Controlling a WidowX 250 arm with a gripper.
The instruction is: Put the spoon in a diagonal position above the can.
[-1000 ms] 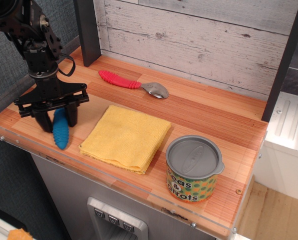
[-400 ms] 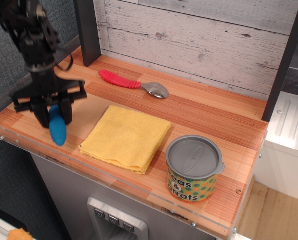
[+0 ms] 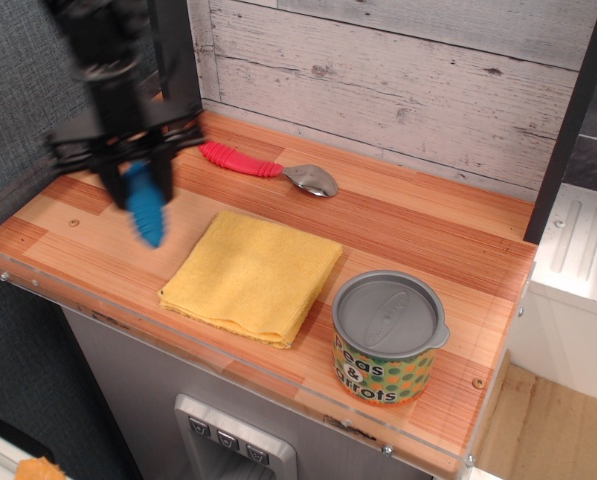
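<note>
My gripper (image 3: pixel 138 185) is shut on the blue ribbed handle of the spoon (image 3: pixel 148 212) and holds it in the air above the left part of the wooden counter (image 3: pixel 408 225). The handle hangs down below the fingers; its metal head is hidden between them. The image of the arm is motion-blurred. The can (image 3: pixel 386 337), with a grey lid and green dotted "peas & carrots" label, stands upright near the front right edge, far to the right of the gripper.
A folded yellow cloth (image 3: pixel 253 273) lies in the middle front, between gripper and can. A red-handled metal spoon (image 3: pixel 268 167) lies at the back by the plank wall. A dark post (image 3: pixel 173 60) stands at the back left.
The gripper has lifted the blue spoon off the counter and moved up and to the right, toward the back. Cloth, can and red spoon have not moved.
</note>
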